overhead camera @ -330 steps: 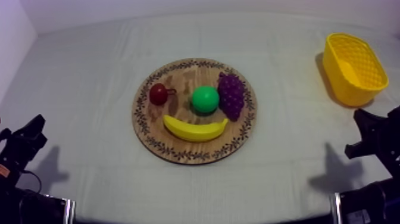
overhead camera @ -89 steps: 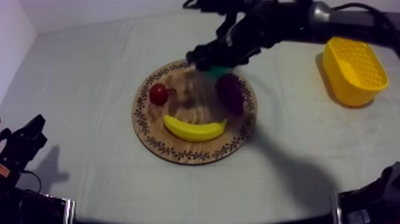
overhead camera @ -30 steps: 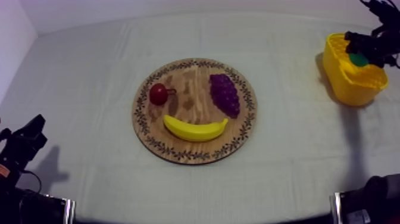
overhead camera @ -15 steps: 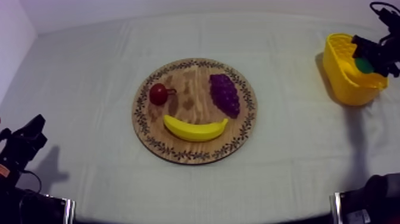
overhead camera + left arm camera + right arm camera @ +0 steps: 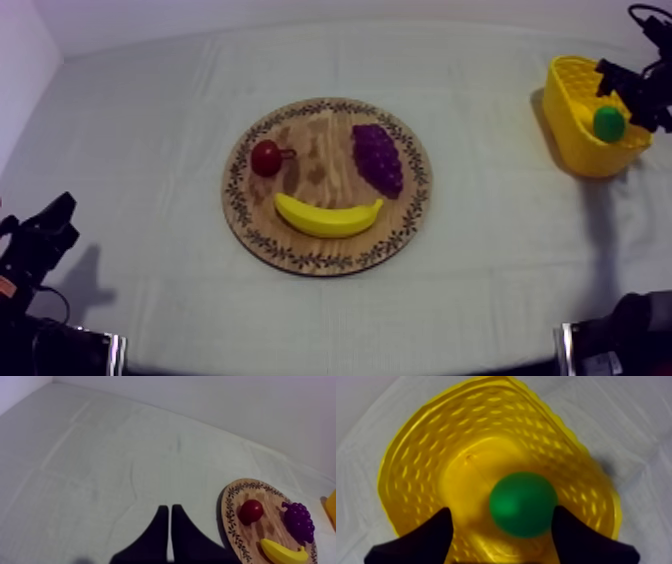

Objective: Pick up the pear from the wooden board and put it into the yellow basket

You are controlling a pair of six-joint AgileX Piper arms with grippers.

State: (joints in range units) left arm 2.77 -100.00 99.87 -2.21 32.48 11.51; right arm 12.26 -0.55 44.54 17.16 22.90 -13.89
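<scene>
The green pear (image 5: 609,122) is inside the yellow basket (image 5: 572,100) at the table's far right. My right gripper (image 5: 630,92) hovers just above it. Seen from the right wrist, the pear (image 5: 522,504) hangs over the basket's floor (image 5: 426,451) between the spread fingers (image 5: 436,531), with a gap on its left side only, so the gripper (image 5: 502,511) is open. The round wooden board (image 5: 320,135) sits mid-table without the pear. My left gripper (image 5: 40,232) rests at the near left, its fingers (image 5: 167,536) together as a narrow wedge.
On the board lie a small red fruit (image 5: 266,158), a bunch of grapes (image 5: 377,158) and a banana (image 5: 327,216). From the left wrist the board (image 5: 231,521) shows with the same fruit. Bare cloth (image 5: 500,240) lies between board and basket.
The pear has left the right gripper's fingers and dropped lower into the basket; the fingers have spread wide. The left arm has not moved.
</scene>
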